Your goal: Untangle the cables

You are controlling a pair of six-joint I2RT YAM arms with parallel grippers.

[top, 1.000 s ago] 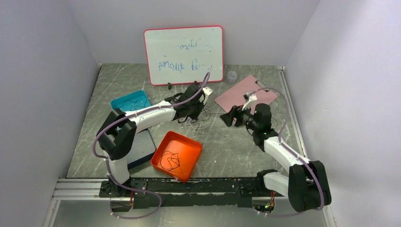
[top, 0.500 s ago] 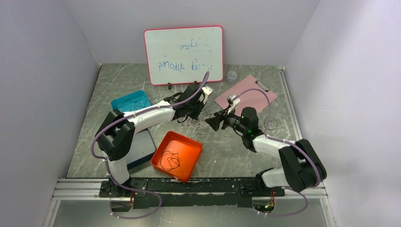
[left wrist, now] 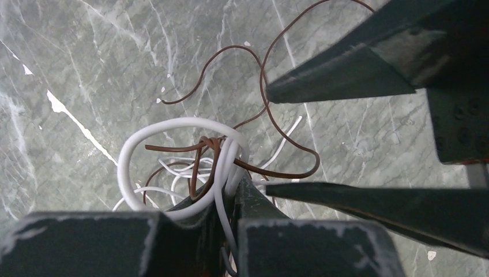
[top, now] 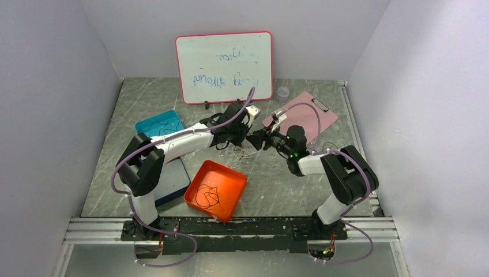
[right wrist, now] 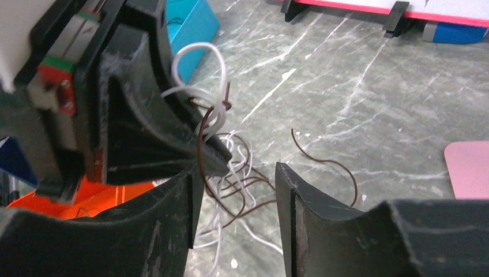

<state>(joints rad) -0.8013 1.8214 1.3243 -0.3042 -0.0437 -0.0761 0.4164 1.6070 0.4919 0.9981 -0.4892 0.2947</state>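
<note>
- Cables (top: 243, 153) mid-tabletop (top: 277, 182), between left pincer (top: 244, 138) and right pincer (top: 254, 140).
- Whiteboard (top: 225, 66) at twelve o'clock, clipboard (top: 316, 115) at two.
- Tray (top: 230, 180) at seven.

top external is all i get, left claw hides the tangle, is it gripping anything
observer: yes. The left wrist view shows the left claw shut on a white cable loop, with a brown cable wound through it.
operator: and the other arm, closed yet
observer: no. The right claw is open, with one finger on either side of the brown and white strands beside the left claw's tip. It grips nothing.
</note>
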